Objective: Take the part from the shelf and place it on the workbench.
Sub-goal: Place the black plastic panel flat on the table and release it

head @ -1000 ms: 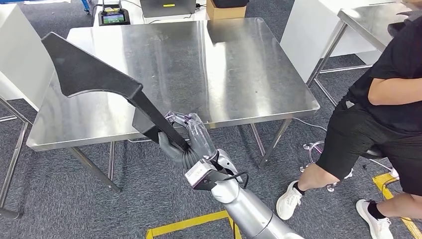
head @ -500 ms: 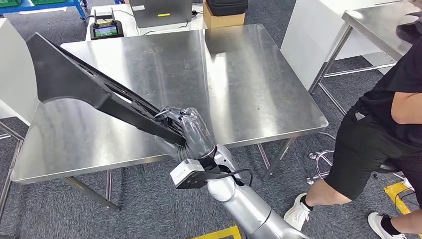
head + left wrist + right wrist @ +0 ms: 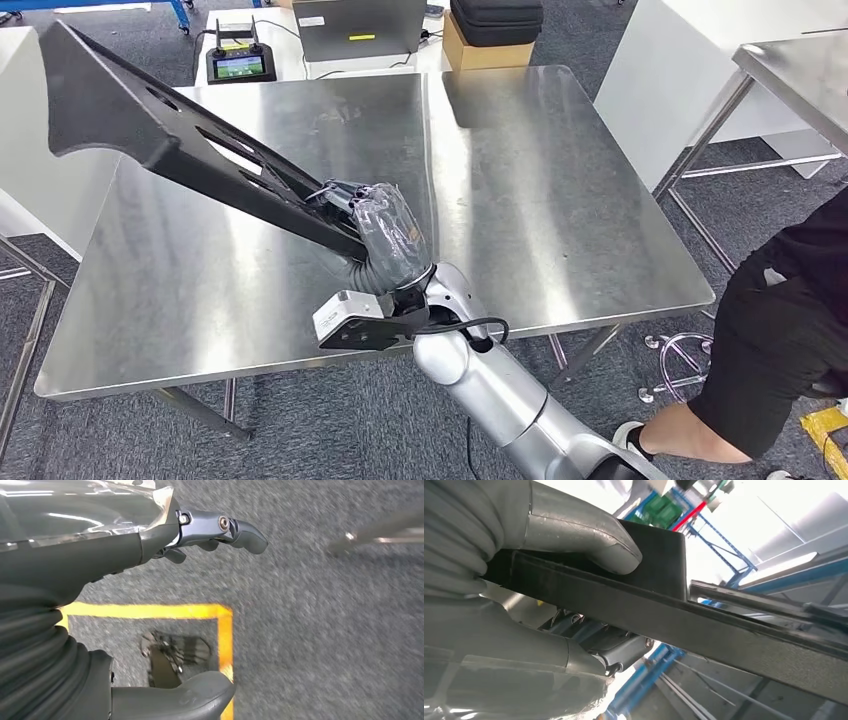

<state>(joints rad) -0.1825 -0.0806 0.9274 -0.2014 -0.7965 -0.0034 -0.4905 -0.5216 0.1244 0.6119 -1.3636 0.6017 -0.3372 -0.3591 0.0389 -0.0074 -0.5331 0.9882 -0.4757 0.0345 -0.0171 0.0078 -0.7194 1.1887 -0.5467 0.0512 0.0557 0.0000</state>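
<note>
The part (image 3: 170,140) is a long black plastic panel with slots, wide at its far end. My right hand (image 3: 380,235) grips its narrow near end and holds it slanting up and to the left above the steel workbench (image 3: 520,190). In the right wrist view the thumb (image 3: 584,535) presses on the black part (image 3: 704,625), with the fingers wrapped beneath it. My left hand (image 3: 150,545) hangs over the grey carpet, fingers apart and holding nothing.
A controller with a screen (image 3: 238,65), a laptop (image 3: 360,25) and a cardboard box with a black case (image 3: 490,35) stand beyond the bench's far edge. A person in black (image 3: 790,330) sits at the right. A second steel table (image 3: 800,80) stands at the far right.
The camera has moved closer to the workbench. My right hand has carried the part forward over the benchtop, and the panel has turned so its slotted face shows.
</note>
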